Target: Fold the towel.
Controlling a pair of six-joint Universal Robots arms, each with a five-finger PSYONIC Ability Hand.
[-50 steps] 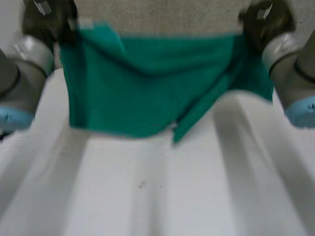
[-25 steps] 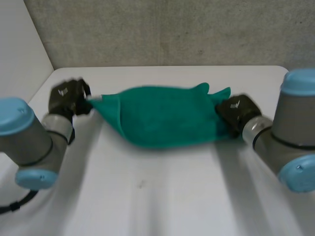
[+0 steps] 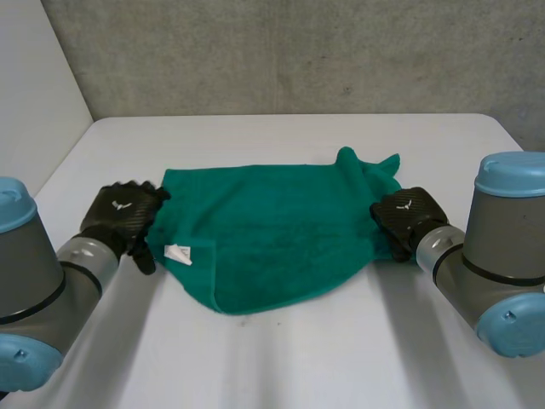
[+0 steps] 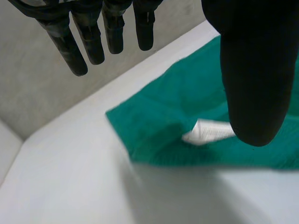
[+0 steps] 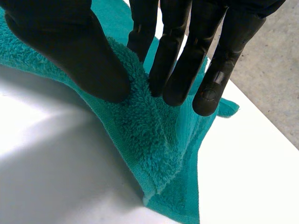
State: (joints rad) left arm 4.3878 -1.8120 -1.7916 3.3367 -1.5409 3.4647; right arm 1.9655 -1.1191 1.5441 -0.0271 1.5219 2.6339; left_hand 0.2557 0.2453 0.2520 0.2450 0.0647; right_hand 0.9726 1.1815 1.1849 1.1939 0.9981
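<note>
One towel [image 3: 281,230], one label [image 3: 178,253], one table [image 3: 341,358]

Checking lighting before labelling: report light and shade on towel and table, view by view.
Head view: towel evenly lit, no glare on the table. Right wrist view: bright patch on the table, shade along the towel's edge below the right hand. Left wrist view: white tag stands out.

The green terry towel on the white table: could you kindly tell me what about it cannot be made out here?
- The white label: its print is too small in the head view; the thumb of the left hand covers part of it in the left wrist view.
- The edge of the green terry towel at the right hand: hidden beneath that hand in the head view.
- The towel's underside and layer count: covered by its top surface.
</note>
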